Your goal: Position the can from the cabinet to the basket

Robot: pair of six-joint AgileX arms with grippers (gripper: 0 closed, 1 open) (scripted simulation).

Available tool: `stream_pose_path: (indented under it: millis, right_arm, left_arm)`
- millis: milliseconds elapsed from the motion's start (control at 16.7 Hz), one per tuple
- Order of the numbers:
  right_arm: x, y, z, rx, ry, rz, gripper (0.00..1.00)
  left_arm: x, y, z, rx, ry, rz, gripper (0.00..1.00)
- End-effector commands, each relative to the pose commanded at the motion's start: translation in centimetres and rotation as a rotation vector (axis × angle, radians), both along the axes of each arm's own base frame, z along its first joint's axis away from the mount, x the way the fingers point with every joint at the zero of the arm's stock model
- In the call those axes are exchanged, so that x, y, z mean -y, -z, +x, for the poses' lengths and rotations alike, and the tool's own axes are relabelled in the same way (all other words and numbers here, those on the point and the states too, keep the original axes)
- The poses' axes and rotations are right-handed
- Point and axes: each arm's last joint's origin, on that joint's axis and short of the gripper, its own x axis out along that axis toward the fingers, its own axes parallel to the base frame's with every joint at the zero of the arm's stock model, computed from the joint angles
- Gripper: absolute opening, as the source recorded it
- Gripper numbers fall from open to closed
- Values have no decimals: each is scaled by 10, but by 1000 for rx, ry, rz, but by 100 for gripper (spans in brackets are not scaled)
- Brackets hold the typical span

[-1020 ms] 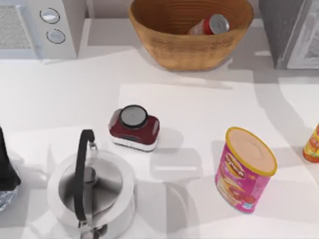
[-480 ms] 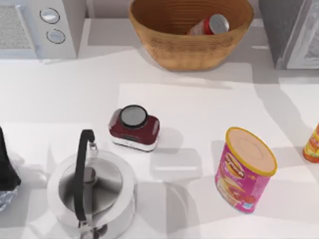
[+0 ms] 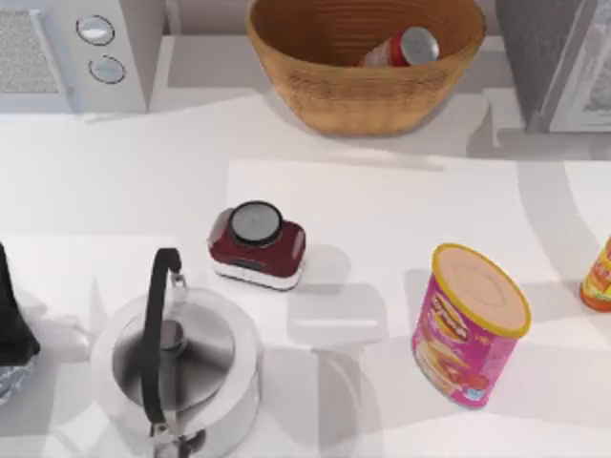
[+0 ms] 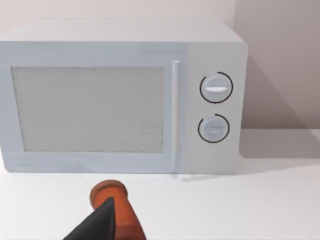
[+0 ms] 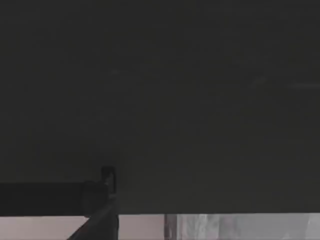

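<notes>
The slim red can (image 3: 406, 48) with its silver top lies tilted inside the tan wicker basket (image 3: 315, 91) at the back middle of the table, leaning on the basket's right inner wall. The grey speckled cabinet (image 3: 546, 57) with its white-framed door stands at the back right, beside the basket. No gripper is touching the can. My left arm (image 3: 11, 329) is parked at the table's left edge, its wrist camera facing the microwave (image 4: 120, 95). The right wrist view is dark.
A white microwave (image 3: 67, 48) stands at the back left. A steel kettle (image 3: 177, 367) with a black handle stands front left, with a dark red gadget (image 3: 258, 246) behind it. A pink canister (image 3: 468, 324) stands front right. An orange bottle (image 3: 598, 277) is at the right edge.
Shadows on the right part of the table near the cabinet have drifted to the right. The can, the basket and the other objects have not moved.
</notes>
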Motion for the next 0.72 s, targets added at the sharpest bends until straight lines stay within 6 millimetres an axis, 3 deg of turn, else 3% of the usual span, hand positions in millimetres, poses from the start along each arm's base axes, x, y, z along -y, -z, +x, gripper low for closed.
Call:
stream_pose_path:
  millis: [300,540,720]
  right_arm:
    - [29,80,-53,-21,-4,-4,100]
    - [44,165,-89,-27,-13,-1,100]
    - [51,228,-104,-26,-23,2,100]
  left_arm:
    - [0,0,0,0,0,0,100]
    - [0,0,0,0,0,0,100]
    - [0,0,0,0,0,0,100]
